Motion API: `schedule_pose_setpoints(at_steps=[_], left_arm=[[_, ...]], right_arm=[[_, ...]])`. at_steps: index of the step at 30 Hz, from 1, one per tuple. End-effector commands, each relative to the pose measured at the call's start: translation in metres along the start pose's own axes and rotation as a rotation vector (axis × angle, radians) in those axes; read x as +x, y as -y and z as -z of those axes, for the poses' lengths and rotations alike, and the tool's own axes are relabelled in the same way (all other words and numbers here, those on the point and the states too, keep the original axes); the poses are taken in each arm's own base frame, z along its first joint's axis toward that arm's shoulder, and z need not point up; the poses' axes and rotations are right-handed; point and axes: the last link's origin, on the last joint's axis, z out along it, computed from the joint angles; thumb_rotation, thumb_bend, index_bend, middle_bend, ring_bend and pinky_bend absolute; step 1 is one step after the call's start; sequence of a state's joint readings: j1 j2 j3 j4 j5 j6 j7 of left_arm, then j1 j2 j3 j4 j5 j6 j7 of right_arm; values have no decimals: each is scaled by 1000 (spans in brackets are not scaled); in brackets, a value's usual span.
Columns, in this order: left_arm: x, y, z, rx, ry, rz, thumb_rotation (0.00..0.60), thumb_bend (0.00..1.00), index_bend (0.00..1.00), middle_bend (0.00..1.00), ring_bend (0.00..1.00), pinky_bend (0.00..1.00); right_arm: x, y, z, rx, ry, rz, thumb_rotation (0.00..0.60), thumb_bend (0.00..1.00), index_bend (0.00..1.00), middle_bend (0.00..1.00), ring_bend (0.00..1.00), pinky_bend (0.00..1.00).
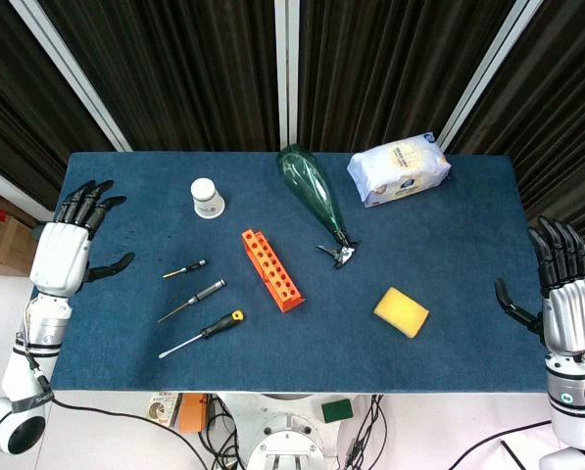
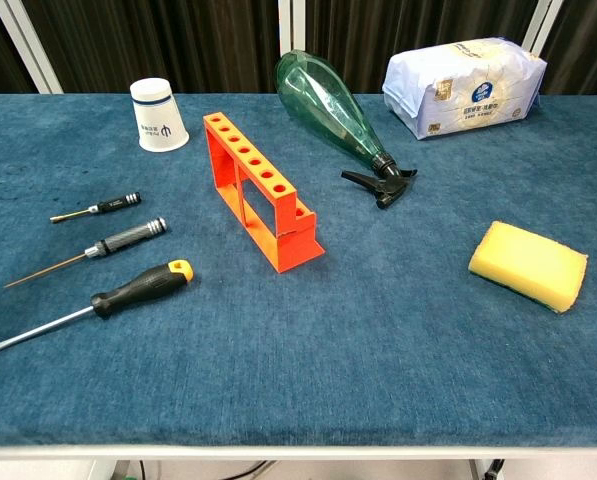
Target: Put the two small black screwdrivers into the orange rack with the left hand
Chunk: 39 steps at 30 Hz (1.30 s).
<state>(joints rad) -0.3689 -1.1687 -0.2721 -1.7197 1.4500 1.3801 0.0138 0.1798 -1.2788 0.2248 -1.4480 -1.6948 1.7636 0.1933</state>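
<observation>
Left hand (image 1: pixel 65 250) empty, fingers spread, over table's (image 1: pixel 449 264) left edge, beside two small screwdrivers (image 1: pixel 184 268).

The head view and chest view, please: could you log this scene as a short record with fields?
rack: orange, upright at mid table, every hole empty
small screwdrivers: one and another, both lying flat left of the rack
large screwdriver: black and orange handle, nearest the front edge
left hand: open, over the table's left edge, holding nothing
right hand: open, off the right edge
cup: upside down, behind the screwdrivers
spray bottle: green, on its side
sponge: yellow, right of the rack
packet: white, back right
progress: nothing placed yet
</observation>
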Motion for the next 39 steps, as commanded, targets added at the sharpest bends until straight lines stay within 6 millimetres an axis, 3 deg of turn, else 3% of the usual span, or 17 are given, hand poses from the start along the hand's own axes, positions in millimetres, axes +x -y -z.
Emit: schedule_pose_setpoints(at_steps=[1, 8, 13, 16, 19, 26, 32, 39], left_arm=[[0, 0, -3, -1, 7, 2, 600, 146, 203, 98, 42, 134], [-5, -2, 0, 1, 51, -4, 600, 145, 205, 100, 41, 134], [-9, 0, 5, 32, 174, -70, 600, 145, 206, 100, 42, 138], [-12, -2, 3, 52, 168, -67, 600, 145, 254, 155, 96, 186], [-29, -4, 1, 70, 181, -20, 600, 157, 312, 227, 153, 229], [-75, -4, -25, 133, 259, 47, 600, 247, 356, 240, 154, 220], [-114, -6, -51, 180, 400, -7, 600, 250, 370, 247, 154, 230], [-153, -16, -55, 197, 487, -59, 600, 250, 380, 248, 155, 228]], right_arm=[[0, -3, 0, -6, 5, 6, 600, 384, 0, 0, 0, 0], [1, -3, 4, -3, 9, 12, 600, 384, 0, 0, 0, 0], [8, -3, 5, -7, -2, 18, 600, 384, 0, 0, 0, 0], [10, -4, 7, -12, -4, 21, 600, 383, 0, 0, 0, 0], [13, -6, 10, -21, -6, 23, 600, 384, 0, 0, 0, 0], [17, -4, 14, -19, -10, 27, 600, 383, 0, 0, 0, 0], [20, 0, 19, -12, -8, 29, 600, 382, 0, 0, 0, 0], [21, -2, 22, -25, -4, 33, 600, 379, 0, 0, 0, 0]])
